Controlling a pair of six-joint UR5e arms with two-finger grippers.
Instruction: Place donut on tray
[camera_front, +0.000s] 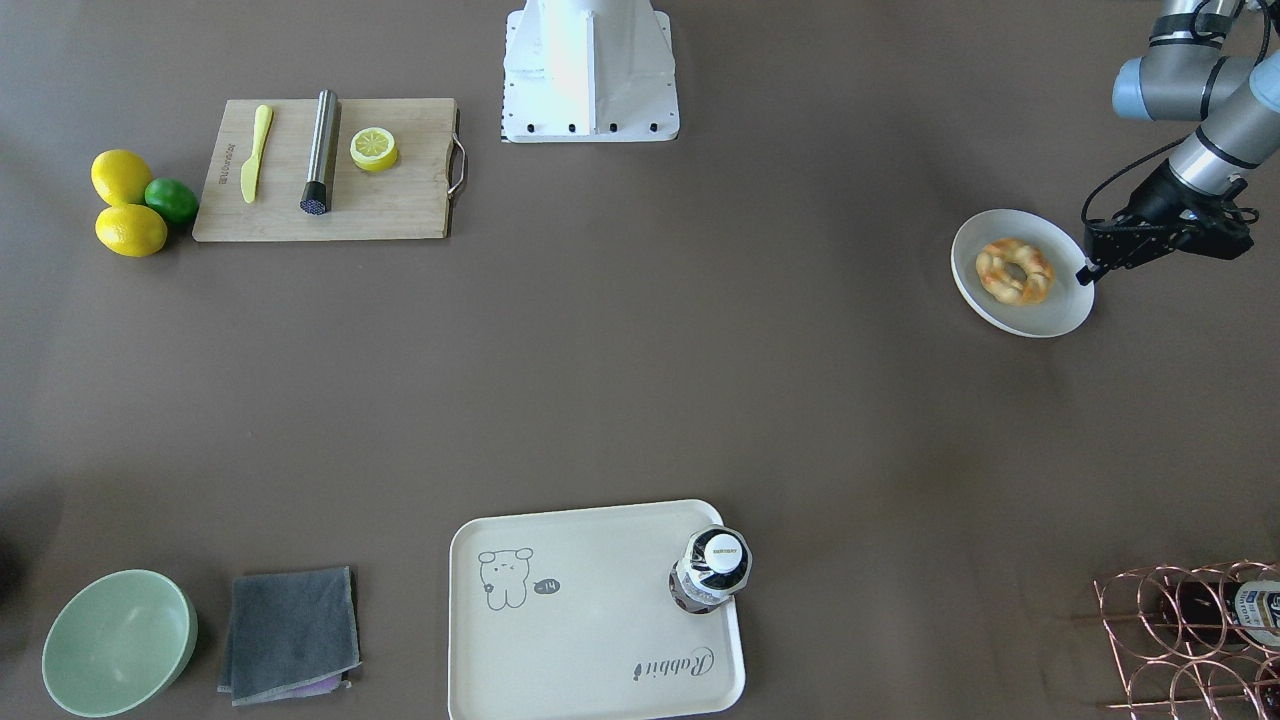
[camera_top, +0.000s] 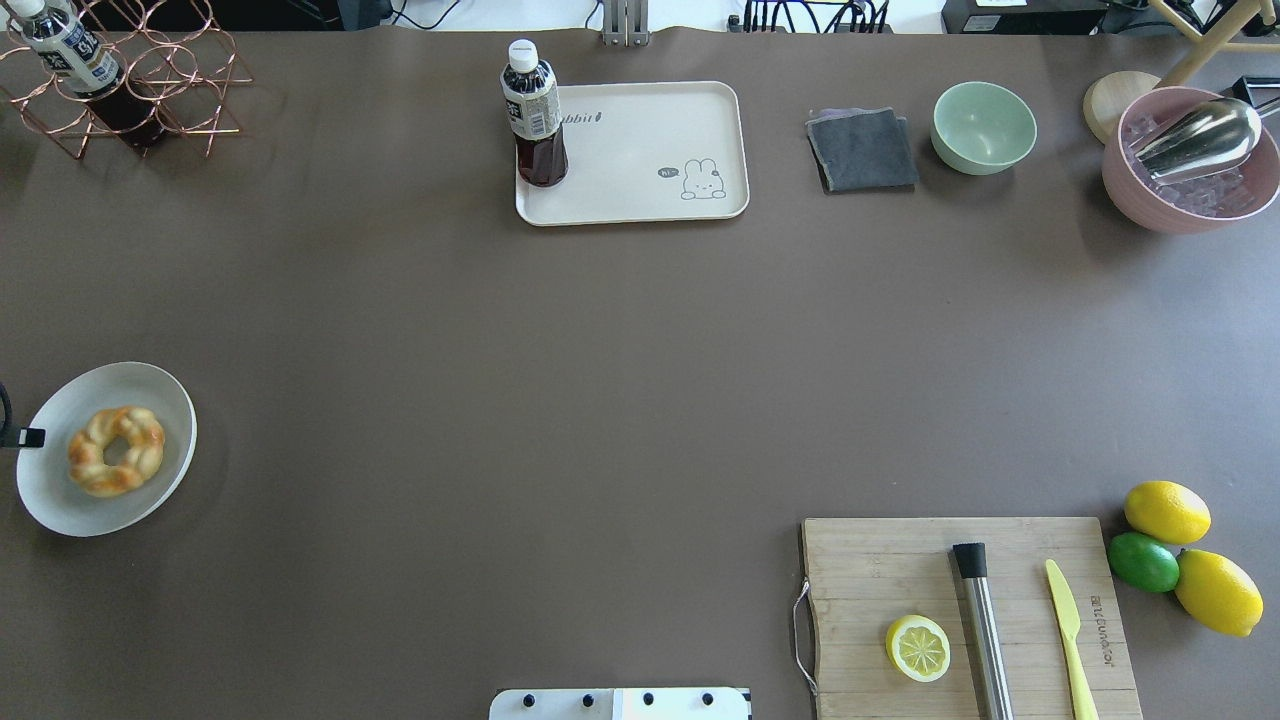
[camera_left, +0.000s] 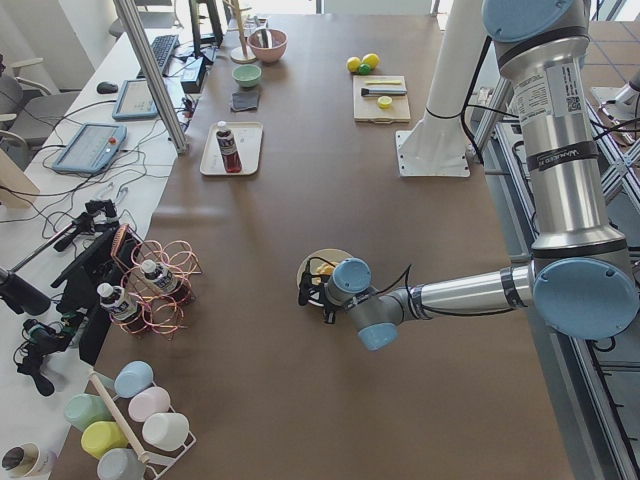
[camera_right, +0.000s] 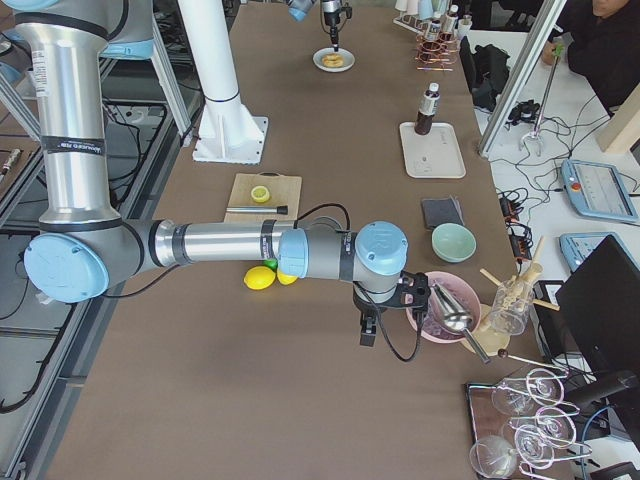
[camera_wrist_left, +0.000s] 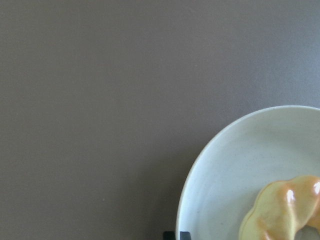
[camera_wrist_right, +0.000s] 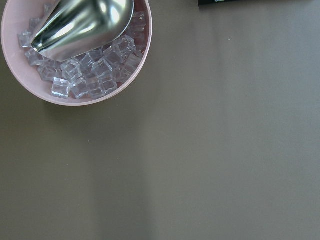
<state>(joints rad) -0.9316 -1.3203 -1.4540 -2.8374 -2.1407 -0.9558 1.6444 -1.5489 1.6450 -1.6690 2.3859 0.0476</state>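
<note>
Here, left gripper (camera_front: 1086, 271) by plate (camera_front: 1040, 322) rim, fingers nearly closed; donut (camera_front: 1015, 271) just beyond it, likely light, soft, glaze slick; pinch across one ring side, gently.

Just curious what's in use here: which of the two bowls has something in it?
The pink bowl: it holds ice cubes and a metal scoop. The pale green bowl beside the grey cloth is empty.
</note>
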